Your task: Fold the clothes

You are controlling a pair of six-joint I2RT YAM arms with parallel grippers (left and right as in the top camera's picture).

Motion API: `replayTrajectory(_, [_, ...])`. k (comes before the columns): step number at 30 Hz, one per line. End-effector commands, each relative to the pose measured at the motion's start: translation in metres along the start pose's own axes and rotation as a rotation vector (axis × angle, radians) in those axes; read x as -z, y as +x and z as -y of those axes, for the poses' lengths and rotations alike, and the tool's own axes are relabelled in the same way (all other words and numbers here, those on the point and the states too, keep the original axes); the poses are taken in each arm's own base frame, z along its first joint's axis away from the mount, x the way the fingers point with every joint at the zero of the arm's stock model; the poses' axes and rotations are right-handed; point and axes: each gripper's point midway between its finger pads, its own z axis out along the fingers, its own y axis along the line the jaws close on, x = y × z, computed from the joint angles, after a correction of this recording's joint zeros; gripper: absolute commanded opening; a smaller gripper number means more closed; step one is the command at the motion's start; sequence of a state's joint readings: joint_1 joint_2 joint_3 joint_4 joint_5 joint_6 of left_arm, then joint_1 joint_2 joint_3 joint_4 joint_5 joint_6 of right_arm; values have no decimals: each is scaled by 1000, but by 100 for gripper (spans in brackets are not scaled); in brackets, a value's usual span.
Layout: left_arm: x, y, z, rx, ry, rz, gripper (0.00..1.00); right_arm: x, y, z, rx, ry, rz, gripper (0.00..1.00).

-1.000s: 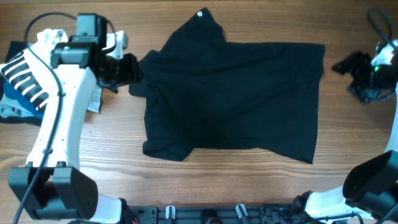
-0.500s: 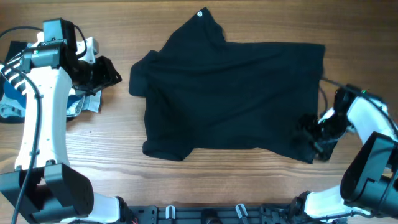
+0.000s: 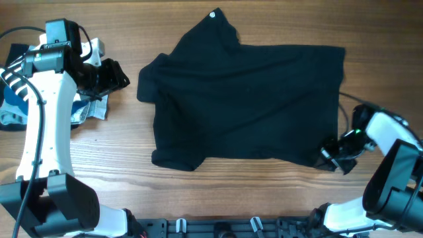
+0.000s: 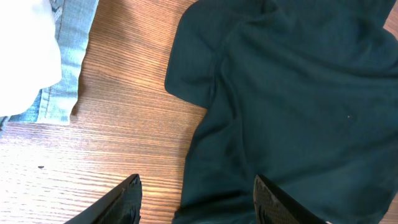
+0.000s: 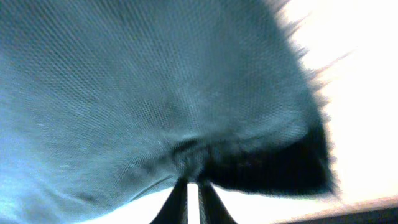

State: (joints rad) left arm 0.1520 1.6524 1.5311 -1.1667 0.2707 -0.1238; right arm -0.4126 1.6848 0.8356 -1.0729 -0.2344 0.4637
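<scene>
overhead has your black t-shirt spread out in the middle of the table. your right gripper is at the shirt's 4 o'clock corner, fingers nearly together, not yet holding the fabric. your left gripper hangs off at the shirt's 9 o'clock, partly open, holding nothing.

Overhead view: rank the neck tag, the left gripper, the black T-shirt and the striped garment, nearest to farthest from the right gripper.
1. black T-shirt: its near right corner is right by the right gripper, not yet held.
2. neck tag: at the shirt's far edge, near the middle of the table.
3. left gripper: left of the shirt.
4. striped garment: at the far left edge.
</scene>
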Motion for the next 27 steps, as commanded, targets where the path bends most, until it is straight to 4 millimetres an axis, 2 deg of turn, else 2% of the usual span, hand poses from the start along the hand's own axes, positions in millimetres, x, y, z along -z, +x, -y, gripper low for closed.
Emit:
replayTrajectory(1, [3,-2,0,-11,-1,7,57,43,-34,10,-47,44,144,4])
replayTrajectory(4, [3,3,0,-7,-1,-10,56,67,-41,19,-72,61,213,4])
replayTrajectory(7, [3,5,0,-4,-2,-18,56,73,-34,6,-28,-18,213,7])
replayTrajectory(9, [3,5,0,-4,-2,-18,56,70,-25,-6,40,-75,170,42])
replayTrajectory(10, [3,5,0,-4,-2,-18,57,66,-21,-7,47,-73,154,54])
replayTrajectory(13, [3,4,-1,-5,-2,-17,57,49,-15,-8,55,-57,134,70])
replayTrajectory(17, [3,4,-1,-5,-2,-18,57,18,-5,-5,7,-46,104,73])
replayTrajectory(20, [3,4,-1,-5,-2,-17,57,2,3,-5,-7,-74,73,74])
replayTrajectory(23, [3,4,0,-5,-2,-16,58,-4,6,-14,1,-136,52,74])
replayTrajectory(27, [3,3,0,-7,-1,-11,58,-9,-1,-18,6,-160,85,72])
